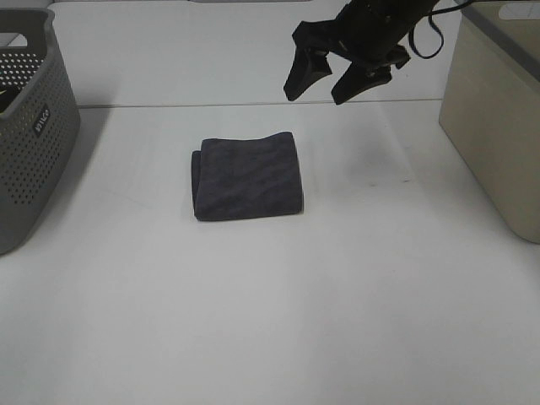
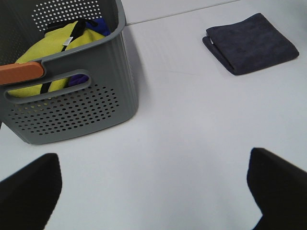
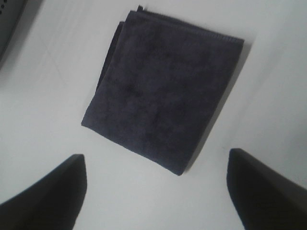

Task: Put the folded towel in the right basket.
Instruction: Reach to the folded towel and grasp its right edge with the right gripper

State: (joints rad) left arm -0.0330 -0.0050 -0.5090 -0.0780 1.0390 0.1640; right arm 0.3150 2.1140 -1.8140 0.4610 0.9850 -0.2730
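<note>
High camera: the right tool (image 1: pixel 316 95) is matte black throughout. 2 long fingers (image 1: pixel 299 72) taper to blunt wedge tips under a chunky black housing (image 1: pixel 371 29) with stepped, angular edges. 1 thin black cable (image 1: pixel 439 40) loops off the housing's side. Screws and markings are too small for me to tell.

Left wrist camera: the left tool (image 2: pixel 152 154) shows me only 2 broad black fingers, flat-faced, slanted inner edges, blurred.

Right wrist camera: same dark wedge shapes, faces slightly greyer.

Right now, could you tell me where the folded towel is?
In the exterior high view the folded dark towel lies flat on the white table, between the grey perforated basket on the left and the beige basket on the right.
</note>
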